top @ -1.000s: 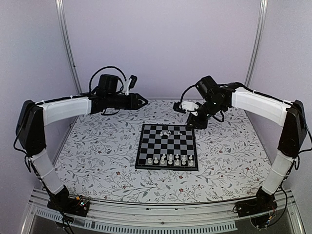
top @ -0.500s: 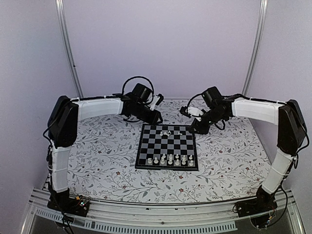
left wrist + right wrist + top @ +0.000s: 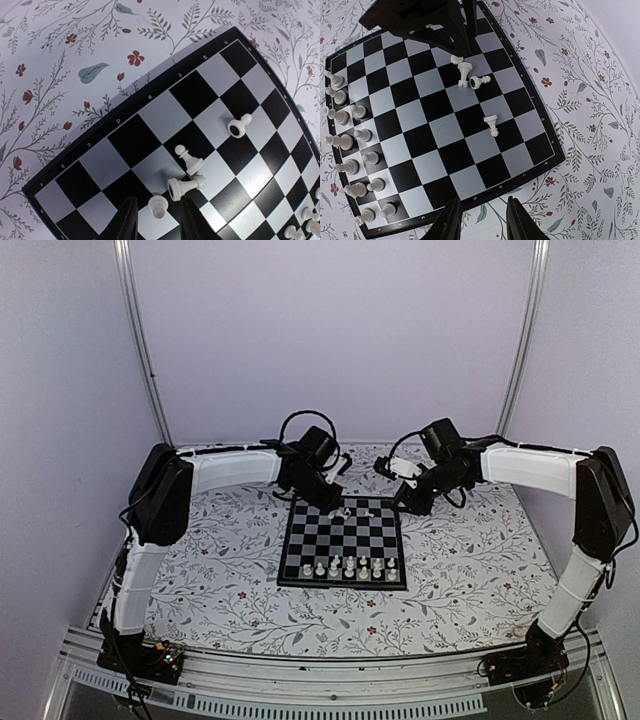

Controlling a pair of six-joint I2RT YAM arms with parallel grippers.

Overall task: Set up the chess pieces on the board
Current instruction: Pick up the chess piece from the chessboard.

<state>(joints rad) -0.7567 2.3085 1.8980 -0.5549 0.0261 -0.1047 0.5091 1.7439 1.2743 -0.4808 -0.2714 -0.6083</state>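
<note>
- White-cased left arm has swung in over the last second. The left gripper point(image 3: 157, 209), jaws spread, now straddles one loose pawn point(image 3: 159, 205) near the far edge of the board point(image 3: 330, 536).
- Other stray chess pieces point(image 3: 186, 184) lie toppled just beside it, and a row point(image 3: 348, 566) stands along the near edge.
- Right gripper point(image 3: 482, 212), spread and empty, hovers off the far right corner.
- A pick appears imminent.

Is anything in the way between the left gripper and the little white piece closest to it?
Nothing visible. The nearest piece lies on the board, right in the gap of the open left gripper. Two tipped pieces crowd just beyond it.
</note>
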